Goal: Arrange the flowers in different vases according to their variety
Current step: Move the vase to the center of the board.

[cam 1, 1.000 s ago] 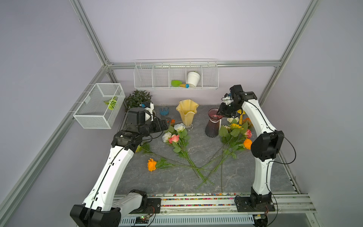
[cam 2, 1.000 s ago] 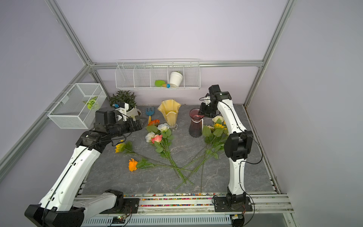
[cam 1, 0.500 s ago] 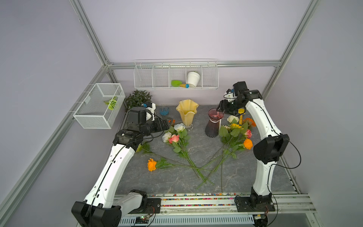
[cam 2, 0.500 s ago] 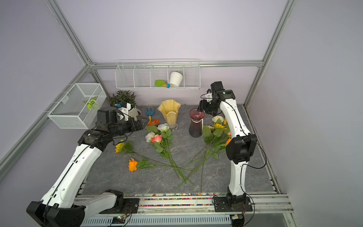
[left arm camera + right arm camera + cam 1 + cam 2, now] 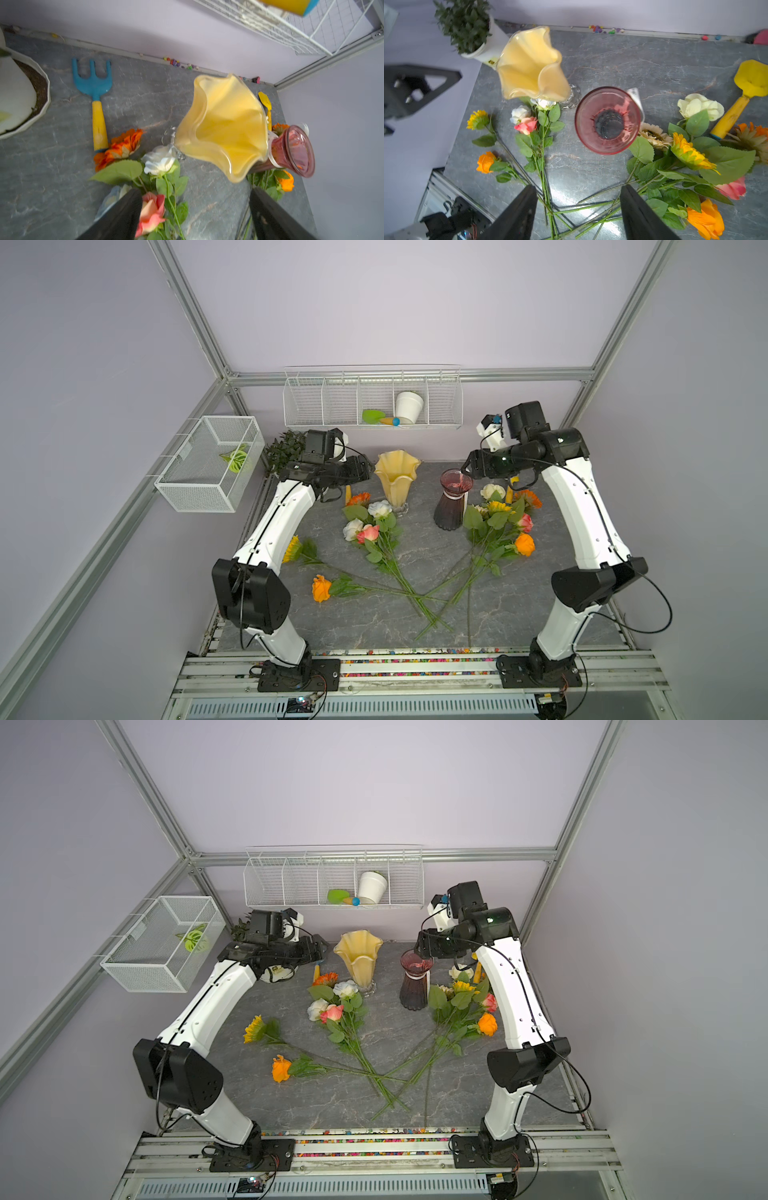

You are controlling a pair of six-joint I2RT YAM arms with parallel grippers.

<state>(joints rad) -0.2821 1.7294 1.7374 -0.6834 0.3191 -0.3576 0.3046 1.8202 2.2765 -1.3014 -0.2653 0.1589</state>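
The flowers lie on the grey table in two bunches, one (image 5: 376, 526) in front of the yellow vase (image 5: 397, 479) and one (image 5: 498, 522) right of the purple vase (image 5: 453, 502). An orange rose (image 5: 321, 588) and a yellow sunflower (image 5: 292, 548) lie apart at the left. Both vases stand upright and empty, as the right wrist view shows for the purple vase (image 5: 608, 120). My left gripper (image 5: 360, 472) hangs open just left of the yellow vase's rim (image 5: 224, 128), nothing between its fingers (image 5: 133, 199). My right gripper (image 5: 467, 466) hovers open and empty just above and right of the purple vase's mouth.
A blue hand rake (image 5: 93, 83) lies behind the left bunch, and a yellow shovel (image 5: 745, 87) at the back right. A potted green plant (image 5: 467, 22) stands in the back left corner. A wire shelf (image 5: 372, 398) and a mesh basket (image 5: 208, 464) hang on the walls.
My left gripper has come down a little and moved back toward the yellow vase. My right gripper stays by the purple vase with its jaws wider, and its elbow has swung outward.
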